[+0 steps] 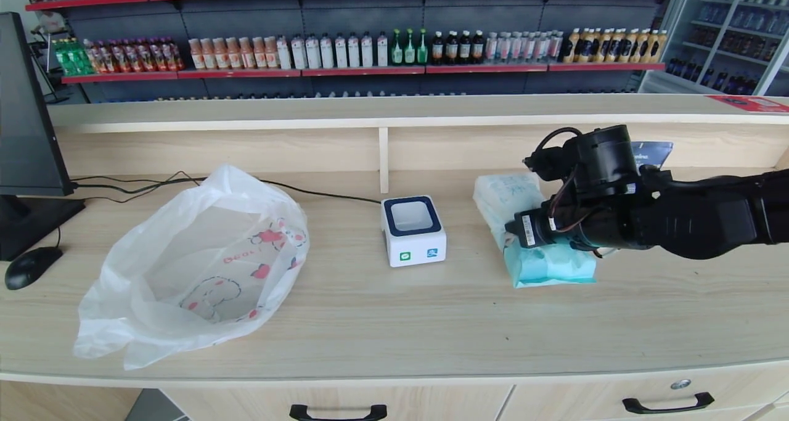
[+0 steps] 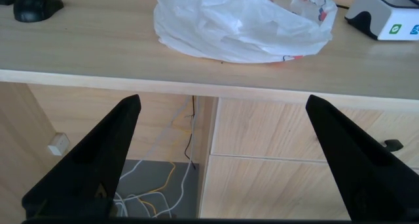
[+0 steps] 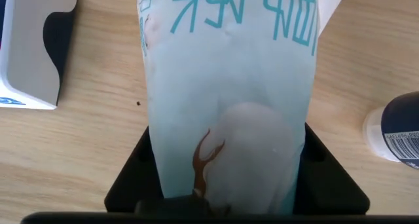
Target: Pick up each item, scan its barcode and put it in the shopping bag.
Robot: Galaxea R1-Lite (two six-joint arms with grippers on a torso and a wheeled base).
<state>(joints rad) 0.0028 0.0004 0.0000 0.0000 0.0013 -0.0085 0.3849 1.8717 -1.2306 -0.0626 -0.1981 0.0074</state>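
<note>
Scanner (image 1: 413, 230) between bag (image 1: 197, 267) and packet (image 1: 548, 268)

Bright, even light with soft, faint shadows.

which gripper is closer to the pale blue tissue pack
Right. The right gripper is shut on the tissue pack, which lies on the counter. The left gripper hangs open below the counter edge, near the shopping bag, well away from it.

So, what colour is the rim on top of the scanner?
Dark blue, on a white scanner; clearest in the head view.
</note>
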